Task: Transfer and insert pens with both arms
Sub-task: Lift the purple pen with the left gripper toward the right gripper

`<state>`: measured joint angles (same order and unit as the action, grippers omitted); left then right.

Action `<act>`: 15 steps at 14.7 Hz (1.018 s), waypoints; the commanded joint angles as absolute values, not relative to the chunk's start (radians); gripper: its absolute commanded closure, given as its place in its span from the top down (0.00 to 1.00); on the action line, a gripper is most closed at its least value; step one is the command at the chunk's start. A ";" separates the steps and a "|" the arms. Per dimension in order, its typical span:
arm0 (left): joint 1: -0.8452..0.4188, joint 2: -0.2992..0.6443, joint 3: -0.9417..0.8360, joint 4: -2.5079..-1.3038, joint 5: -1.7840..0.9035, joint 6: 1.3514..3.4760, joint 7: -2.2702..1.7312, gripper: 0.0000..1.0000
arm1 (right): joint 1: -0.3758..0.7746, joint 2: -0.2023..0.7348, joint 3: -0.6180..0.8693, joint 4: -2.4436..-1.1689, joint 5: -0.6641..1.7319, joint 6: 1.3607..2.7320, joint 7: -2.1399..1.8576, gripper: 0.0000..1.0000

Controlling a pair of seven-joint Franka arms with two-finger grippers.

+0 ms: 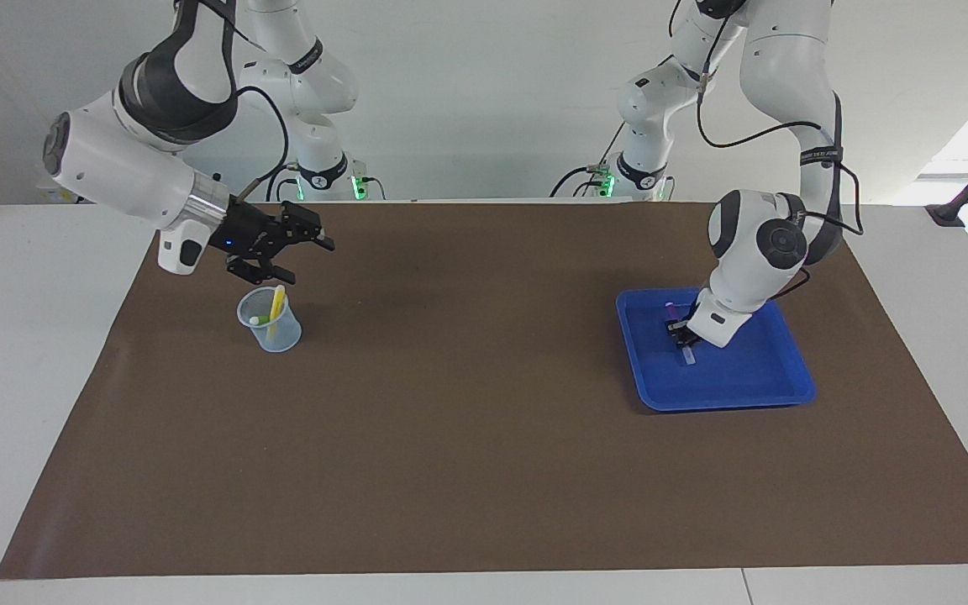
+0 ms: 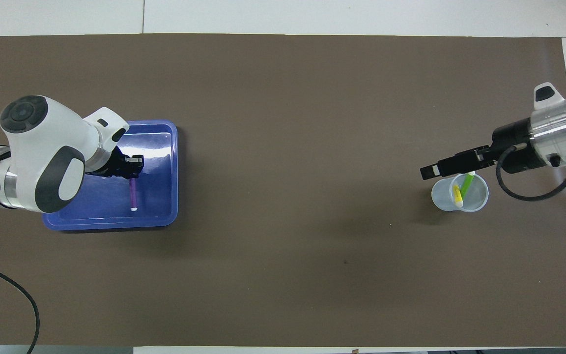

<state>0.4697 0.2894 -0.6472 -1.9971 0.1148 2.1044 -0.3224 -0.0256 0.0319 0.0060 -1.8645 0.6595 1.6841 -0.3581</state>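
A: Your left gripper (image 1: 682, 332) is down in the blue tray (image 1: 774, 391), fingers closed on the purple pen (image 2: 133, 194), which lies flat on the tray floor with its pale cap end pointing away from the robots. Your right gripper (image 1: 295, 252) hangs empty over the clear cup (image 1: 270, 321), fingers spread wide.

B: And the other two pens?

A: Both stand leaning in the cup at the right arm's end of the table: the yellow pen (image 2: 458, 195) and the green pen (image 2: 467, 183), each resting against the rim.

B: How should you expect the purple one to handle?

A: Light and stiff, I'd judge, a slim plastic barrel, probably smooth enough to swivel between the fingers. You've taken it near the middle, with the end nearer the robots free, though it may still droop or pivot when lifted. Leave a free length for the right gripper to take at the handover.

B: What about the cup?

A: It looks thin and light; a pen pushed against its wall could tip it. Let the pen drop in from above.

B: Surface and room?

A: Brown matting (image 1: 467, 437) covers the table, flat and bare between tray and cup, which sit well apart. The bases of your two arms (image 1: 316, 101) stand at the robots' edge, out of your path.
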 commanded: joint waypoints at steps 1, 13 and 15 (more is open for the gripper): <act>0.479 0.282 -0.650 -1.884 0.013 1.958 -0.409 0.00 | 0.040 0.037 0.005 -1.862 0.750 1.730 -0.160 1.00; 0.489 0.180 -0.818 -1.792 -0.493 1.907 -1.309 0.00 | 0.204 0.028 0.005 -1.898 0.902 1.923 0.070 1.00; 0.466 0.150 -0.822 -1.824 -0.535 1.959 -1.434 0.00 | 0.230 0.029 0.005 -1.898 0.931 1.963 0.101 1.00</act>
